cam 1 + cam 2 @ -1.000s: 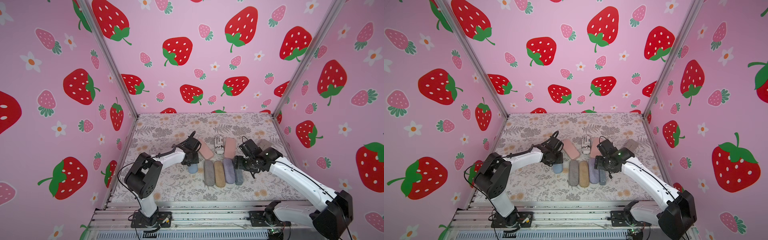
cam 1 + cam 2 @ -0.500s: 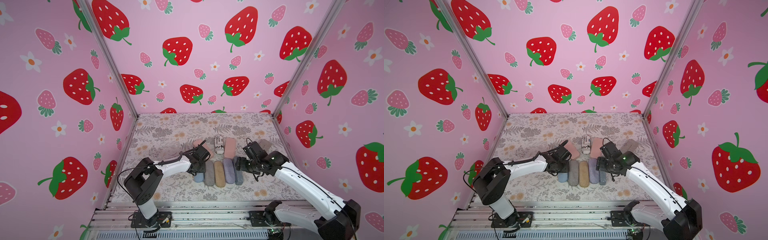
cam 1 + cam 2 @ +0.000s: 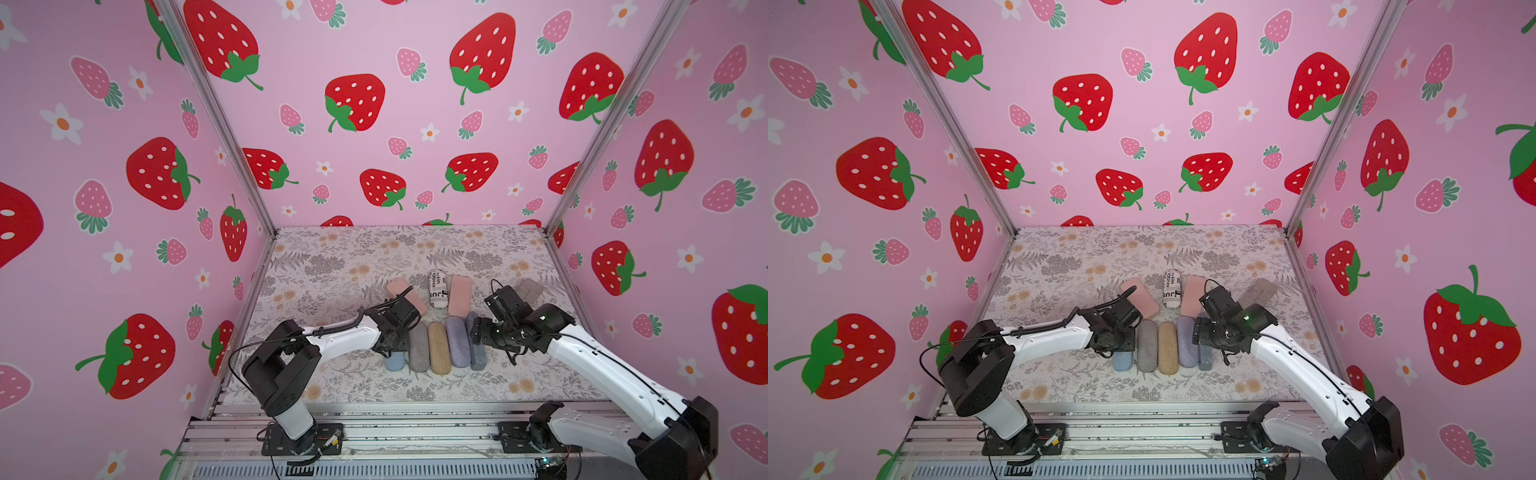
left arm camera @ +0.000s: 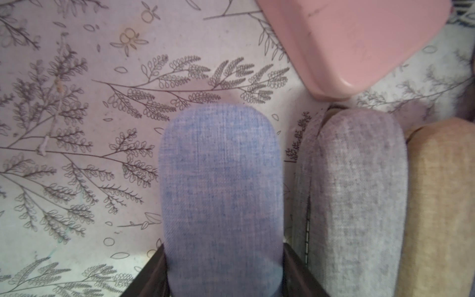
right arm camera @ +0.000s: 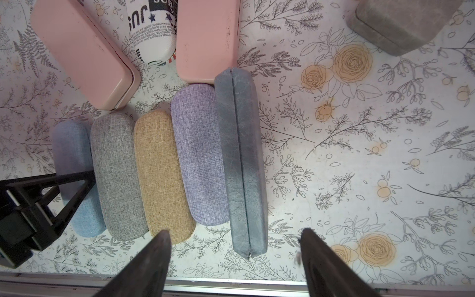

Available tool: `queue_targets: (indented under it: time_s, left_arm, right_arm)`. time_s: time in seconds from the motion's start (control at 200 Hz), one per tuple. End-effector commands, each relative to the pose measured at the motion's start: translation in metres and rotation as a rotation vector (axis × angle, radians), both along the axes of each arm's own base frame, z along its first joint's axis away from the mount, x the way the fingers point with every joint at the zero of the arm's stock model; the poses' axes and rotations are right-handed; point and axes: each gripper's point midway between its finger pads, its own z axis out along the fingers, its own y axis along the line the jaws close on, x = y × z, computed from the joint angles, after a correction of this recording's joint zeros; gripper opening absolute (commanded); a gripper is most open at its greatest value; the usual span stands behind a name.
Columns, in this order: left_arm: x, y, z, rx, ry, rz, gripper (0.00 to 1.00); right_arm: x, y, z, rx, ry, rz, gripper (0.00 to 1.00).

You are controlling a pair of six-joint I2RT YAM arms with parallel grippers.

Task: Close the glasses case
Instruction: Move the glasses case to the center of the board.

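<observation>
Pink strawberry walls, floral counter (image 3: 332, 257).

Both top views: five cases lie in a tight row near the front: blue case (image 3: 395, 362), grey case (image 3: 419, 349), tan case (image 3: 438, 349), purple case (image 3: 456, 343), slate case (image 3: 478, 355). An angled pink case (image 3: 399, 289) and a white printed case (image 3: 437, 288) lie behind the row. Left gripper (image 3: 392, 345) sits over the blue case's far half. Right gripper (image 3: 478, 332) hovers over the slate case.

Left wrist: gripper fingers (image 4: 151, 277) hug both sides of the blue case (image 4: 221, 192), pinching it. Its lid is down. It lies just beside the grey case (image 4: 359, 192), with a pink case corner close ahead.

Right wrist: right gripper (image 5: 235, 231) is spread wide and holds nothing. The slate case (image 5: 241, 159) stands on edge, seam up, closed, touching the purple case (image 5: 198, 154). Its near end sits between the fingertips, clear of both.
</observation>
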Motion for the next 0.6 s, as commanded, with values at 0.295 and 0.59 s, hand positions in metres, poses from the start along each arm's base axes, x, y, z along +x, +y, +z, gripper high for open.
queue_targets:
  time_s: [0.295,0.59]
  left_arm:
    - [0.0,-0.004,0.007,0.014,-0.013,0.018,0.68]
    - [0.003,-0.003,0.014,0.019,-0.029,0.027,0.75]
  right_arm:
    - [-0.002,-0.003,-0.007,-0.008,0.017,-0.016,0.81]
    - [-0.002,-0.004,-0.023,-0.049,0.064,-0.016,0.8]
